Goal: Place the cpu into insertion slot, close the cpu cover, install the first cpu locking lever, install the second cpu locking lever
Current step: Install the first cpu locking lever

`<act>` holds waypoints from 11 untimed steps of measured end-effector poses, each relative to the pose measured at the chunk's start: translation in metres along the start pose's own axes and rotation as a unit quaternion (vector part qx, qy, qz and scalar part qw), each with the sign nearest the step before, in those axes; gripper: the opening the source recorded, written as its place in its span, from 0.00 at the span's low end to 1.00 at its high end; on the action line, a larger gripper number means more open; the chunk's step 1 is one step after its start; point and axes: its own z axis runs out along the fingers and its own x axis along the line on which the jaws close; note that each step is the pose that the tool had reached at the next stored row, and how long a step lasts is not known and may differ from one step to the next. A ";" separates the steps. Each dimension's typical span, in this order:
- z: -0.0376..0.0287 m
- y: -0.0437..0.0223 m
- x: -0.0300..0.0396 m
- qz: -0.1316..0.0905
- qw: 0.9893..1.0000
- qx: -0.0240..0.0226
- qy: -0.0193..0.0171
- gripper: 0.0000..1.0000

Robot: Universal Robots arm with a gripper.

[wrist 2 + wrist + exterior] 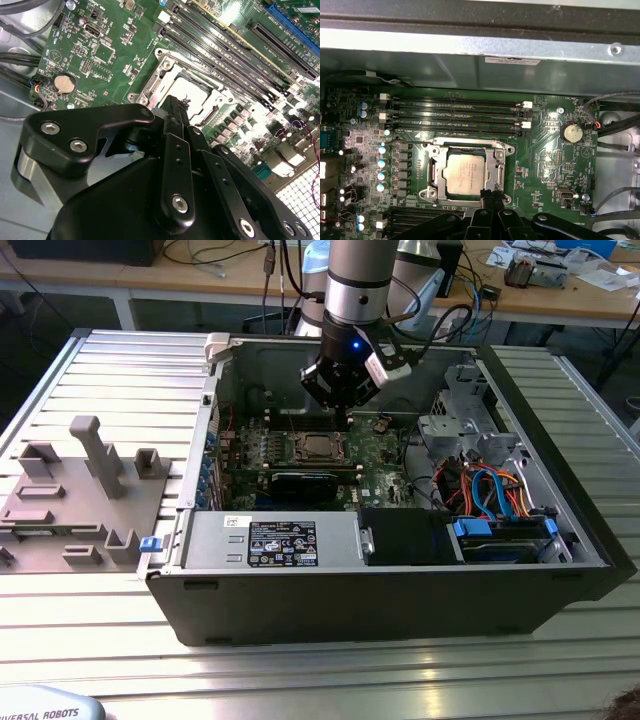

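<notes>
Second wrist view puts the black gripper (178,107) closest to the lens, its linkage bars and screws in the foreground and its two fingers pressed together into one narrow tip with nothing between them. That tip sits at the near edge of the insertion slot (165,75), over the rim of the cpu cover (159,86), though contact cannot be told. Beyond it, the cpu (192,92) lies flat in the slot with its silvery top showing through the cover's window, so the cover is down over the chip. In the first wrist view the clenched tip of the gripper (487,192) meets the lower rim of the cpu cover (497,170), with the cpu (464,172) seated square inside the frame on the green motherboard (545,165). Farther on run the long memory slots (455,115) and a round coin battery (571,133). Exterior view shows the arm reaching down into the open computer case (400,610), the gripper (345,400) just above the socket, and a grey fixture tray (80,490) well apart at the exterior view's left.
</notes>
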 end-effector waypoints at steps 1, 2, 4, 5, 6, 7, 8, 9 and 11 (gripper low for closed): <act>0.0000 0.0000 0.0000 0.000 1.000 0.000 0.000 0.11; 0.0000 0.0000 0.0000 -0.001 1.000 0.000 0.000 0.11; 0.0000 0.0000 0.0000 -0.001 1.000 0.000 0.000 0.11; 0.0000 0.0000 0.0000 -0.001 1.000 0.000 0.000 0.11; 0.0000 0.0000 0.0000 -0.002 1.000 0.000 0.000 0.11; 0.0000 0.0000 0.0000 -0.002 1.000 0.000 0.000 0.11; 0.0000 0.0000 0.0000 -0.002 1.000 0.000 0.000 0.11; 0.0000 0.0000 0.0000 -0.003 1.000 0.000 0.000 0.11; 0.0000 0.0000 0.0000 -0.003 1.000 0.000 0.000 0.11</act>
